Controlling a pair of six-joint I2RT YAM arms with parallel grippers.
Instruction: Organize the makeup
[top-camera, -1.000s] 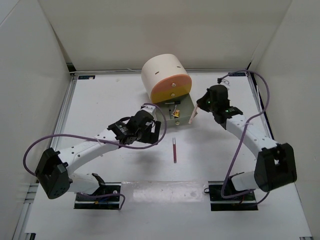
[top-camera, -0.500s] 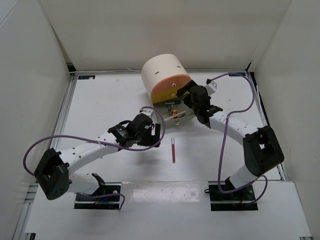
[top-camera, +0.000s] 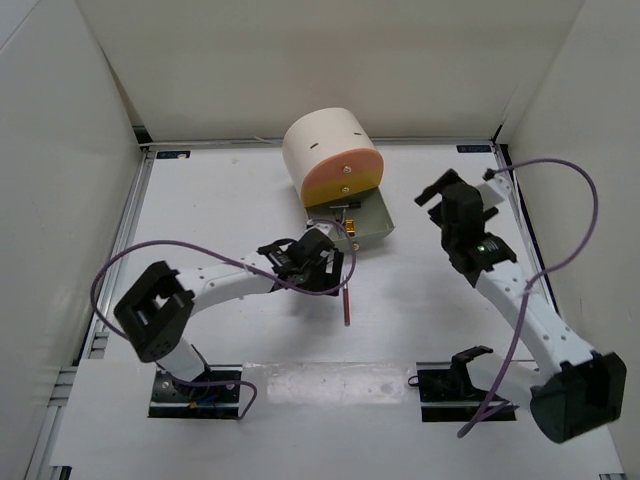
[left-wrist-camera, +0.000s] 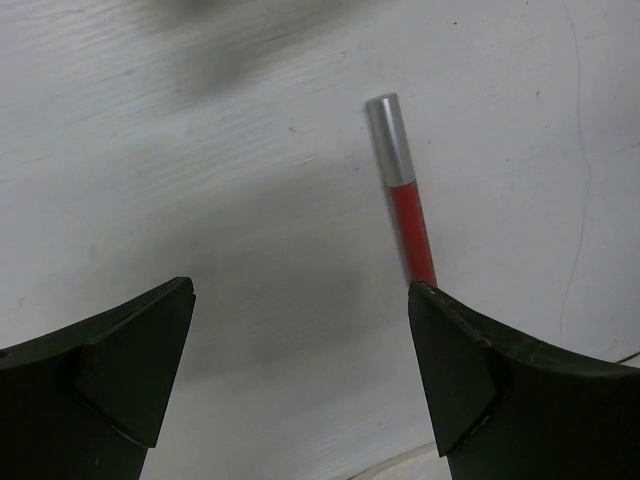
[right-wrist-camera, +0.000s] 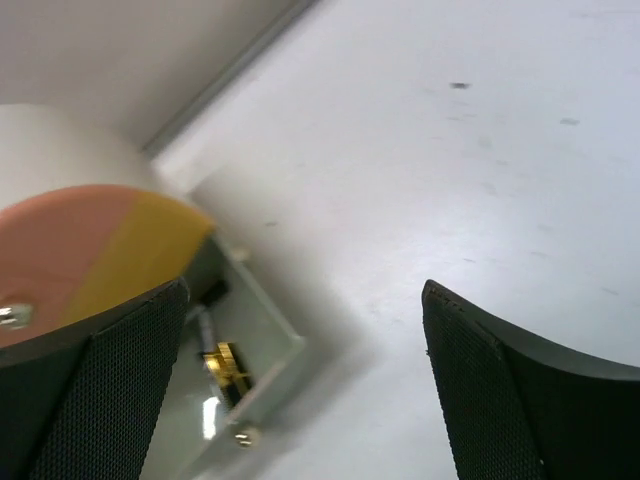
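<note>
- Fingers (left-wrist-camera: 120, 360) of the left gripper (left-wrist-camera: 300, 290) stand wide apart; thin red pencil with silver cap (left-wrist-camera: 400, 190) lies at one tip.
- Right gripper (right-wrist-camera: 305, 290) fingers apart, empty, near open grey-green drawer (right-wrist-camera: 265, 312).

No readable text or numbers. Left sticker (top-camera: 172, 154) and right sticker (top-camera: 474, 148) on the table's (top-camera: 220, 215) far edge: print too small.

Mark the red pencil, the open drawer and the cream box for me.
red pencil (left-wrist-camera: 409, 222), left wrist view, on its red shaft.
open drawer (top-camera: 372, 216), top view, on its bare floor.
cream box (top-camera: 322, 142), top view, on its curved top.
</note>
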